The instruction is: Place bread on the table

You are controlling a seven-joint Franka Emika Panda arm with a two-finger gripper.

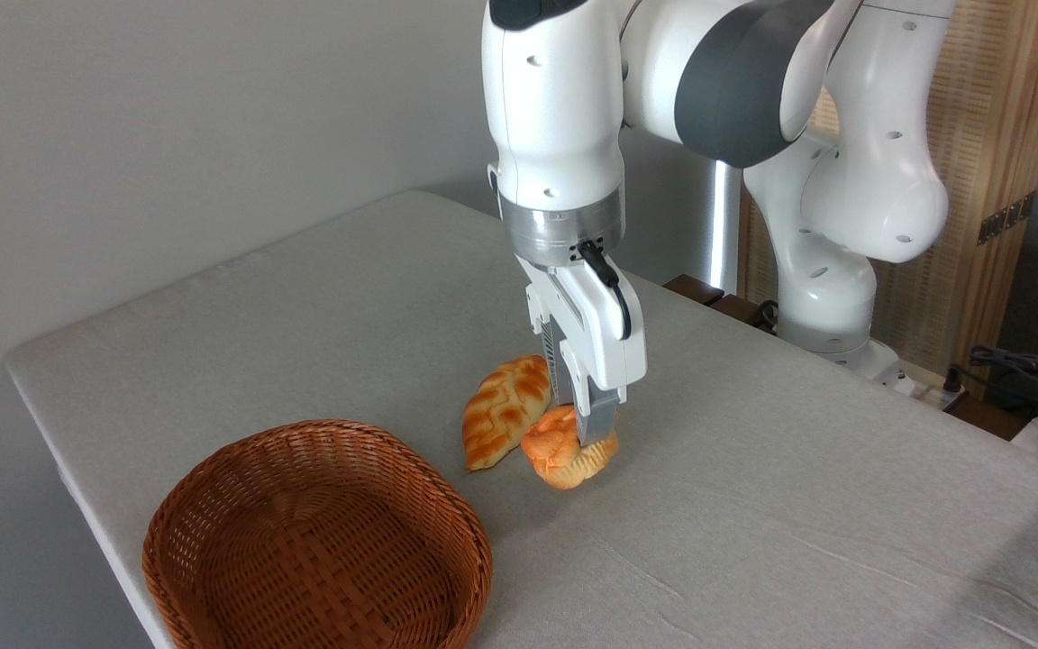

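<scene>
Reaching straight down from the white Franka arm, the gripper has its two fingers pinching the small orange-golden bun, one finger on the near side and the other behind it; the bun is held tilted in the air above the grey cloth-covered table; just left of it, touching or nearly so, lies the longer braided loaf; the brown wicker basket sits nearer the front-left edge, apart from both.
</scene>
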